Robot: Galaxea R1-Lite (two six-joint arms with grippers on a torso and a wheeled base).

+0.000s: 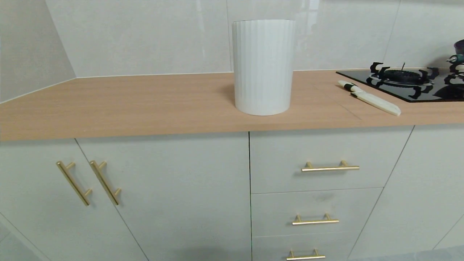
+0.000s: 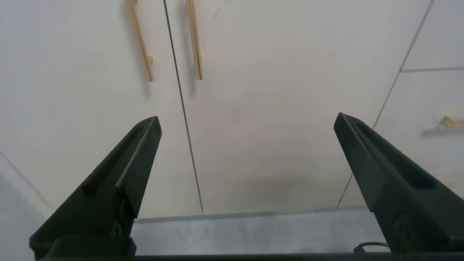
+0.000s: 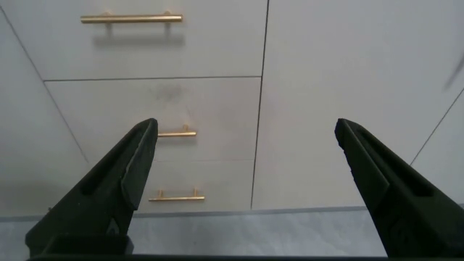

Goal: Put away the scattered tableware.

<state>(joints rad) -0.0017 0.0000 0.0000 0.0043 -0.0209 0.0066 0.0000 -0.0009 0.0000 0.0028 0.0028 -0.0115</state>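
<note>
Standing ribbed white cylinder point(image 1: 262, 69), slim cream knife point(image 1: 377, 103) nearby, woodgrain counter point(image 1: 145, 105)

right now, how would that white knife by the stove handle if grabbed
The knife looks slim and rigid, so it probably lifts as one light, stiff piece. Lying flat on the countertop, it would likely slide or spin when pushed, not roll. Its smooth finish may slip in a pinch.

No text, label or number can be read (the white container point(image 1: 262, 69) and knife point(image 1: 369, 98) carry none)
</note>
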